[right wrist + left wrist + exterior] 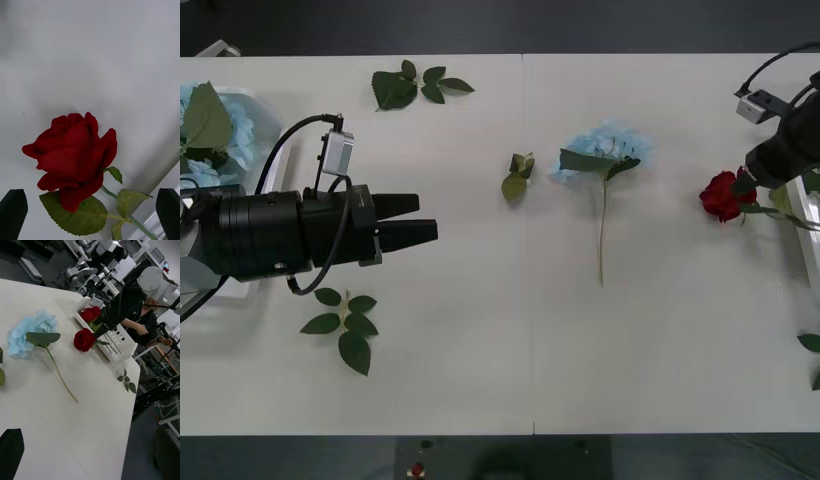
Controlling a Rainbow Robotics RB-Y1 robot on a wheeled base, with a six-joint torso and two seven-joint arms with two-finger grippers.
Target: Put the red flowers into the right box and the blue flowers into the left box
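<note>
One red flower has its bloom on the table beside the right box, and its stem reaches over the box's rim. My right gripper hovers over that stem, open, with a finger on each side and neither touching it. Another red flower lies inside the right box. A blue flower rests on the mid table. My left gripper is open and empty near the left box, which holds a blue flower.
Loose green leaf sprigs lie at the back left, below the left arm, at the centre and by the right edge. The table's near edge runs along the front.
</note>
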